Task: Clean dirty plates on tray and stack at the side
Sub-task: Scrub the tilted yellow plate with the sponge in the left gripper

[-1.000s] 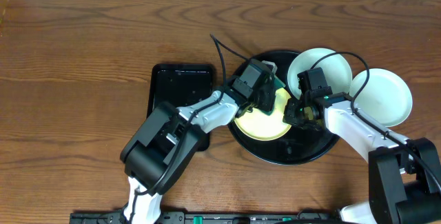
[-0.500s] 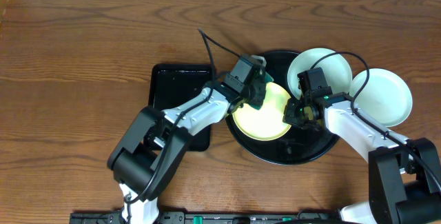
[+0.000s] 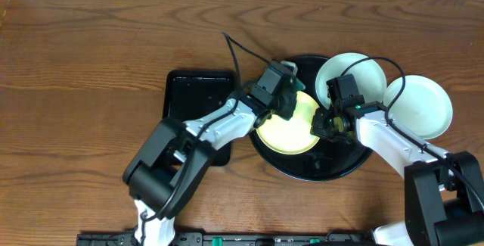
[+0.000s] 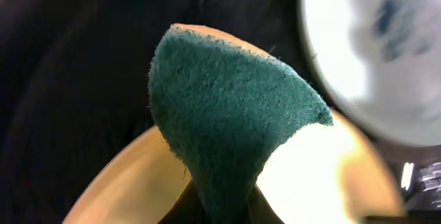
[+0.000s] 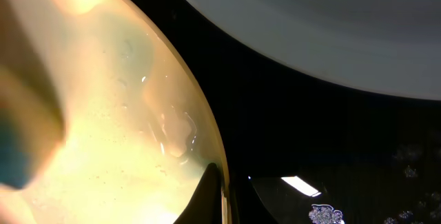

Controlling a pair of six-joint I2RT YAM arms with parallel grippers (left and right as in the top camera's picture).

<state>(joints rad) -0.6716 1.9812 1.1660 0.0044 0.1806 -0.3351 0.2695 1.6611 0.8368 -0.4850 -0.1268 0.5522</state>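
A yellow plate (image 3: 291, 131) is being scrubbed with a green sponge (image 4: 227, 120) on the round black tray (image 3: 318, 170).

The yellow plate lies left of the tray's centre. The sponge is pinched in the left gripper (image 3: 289, 104), and the plate's right rim is clamped in the right gripper (image 3: 321, 123). A pale plate (image 3: 370, 76) with blurred blue marks overlaps the tray's far-right rim, and a second pale plate (image 3: 423, 106) sits just right of the tray. Under scrubbing pressure the thin rim could be pulled free and the plate sent skidding. No writing can be read.
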